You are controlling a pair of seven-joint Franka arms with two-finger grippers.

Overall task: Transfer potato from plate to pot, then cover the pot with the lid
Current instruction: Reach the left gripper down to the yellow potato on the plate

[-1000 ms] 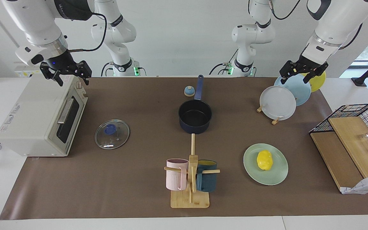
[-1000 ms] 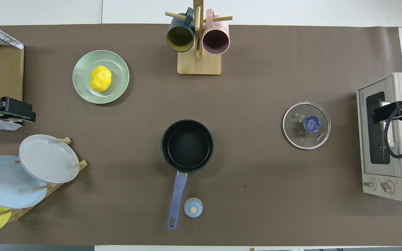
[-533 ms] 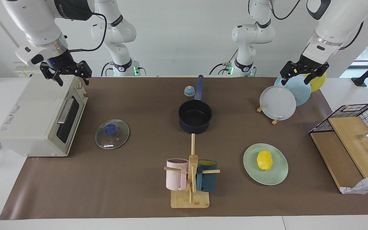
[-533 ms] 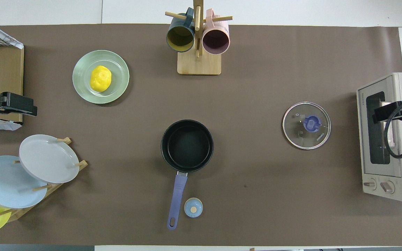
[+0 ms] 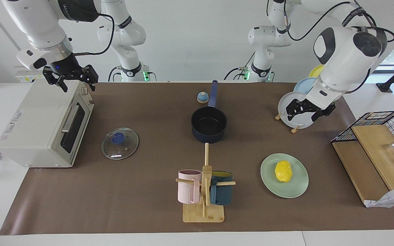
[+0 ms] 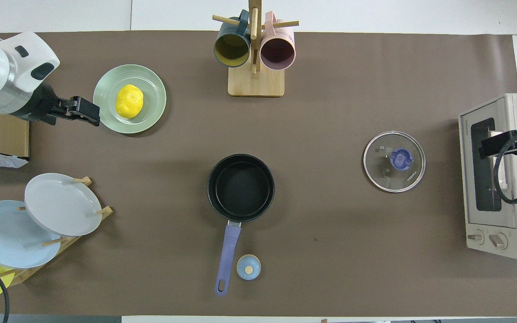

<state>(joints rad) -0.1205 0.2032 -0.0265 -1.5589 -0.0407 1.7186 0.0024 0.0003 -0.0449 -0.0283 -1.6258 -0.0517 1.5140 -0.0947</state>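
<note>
The yellow potato [image 5: 283,171] [image 6: 129,101] lies on the mint-green plate [image 5: 298,189] [image 6: 151,80]. The navy pot [image 5: 209,124] [image 6: 240,187] stands empty mid-table, its handle pointing toward the robots. The glass lid [image 5: 120,143] [image 6: 394,161] lies flat on the mat in front of the toaster oven. My left gripper [image 5: 307,112] [image 6: 89,111] is open and empty, raised over the mat just beside the plate's rim at the left arm's end. My right gripper [image 5: 71,79] [image 6: 505,142] is open and waits above the toaster oven.
A toaster oven [image 5: 43,126] [image 6: 501,179] stands at the right arm's end. A rack of upright plates [image 5: 284,102] [image 6: 63,204] and a wire basket with wooden boards [image 5: 378,147] stand at the left arm's end. A mug rack [image 5: 204,191] [image 6: 255,49] stands farther out than the pot. A small bell [image 5: 202,97] [image 6: 248,267] sits beside the pot's handle.
My left arm has swung out from above the plate rack and come lower, its gripper now over the mat next to the green plate. The right arm and all objects have not moved.
</note>
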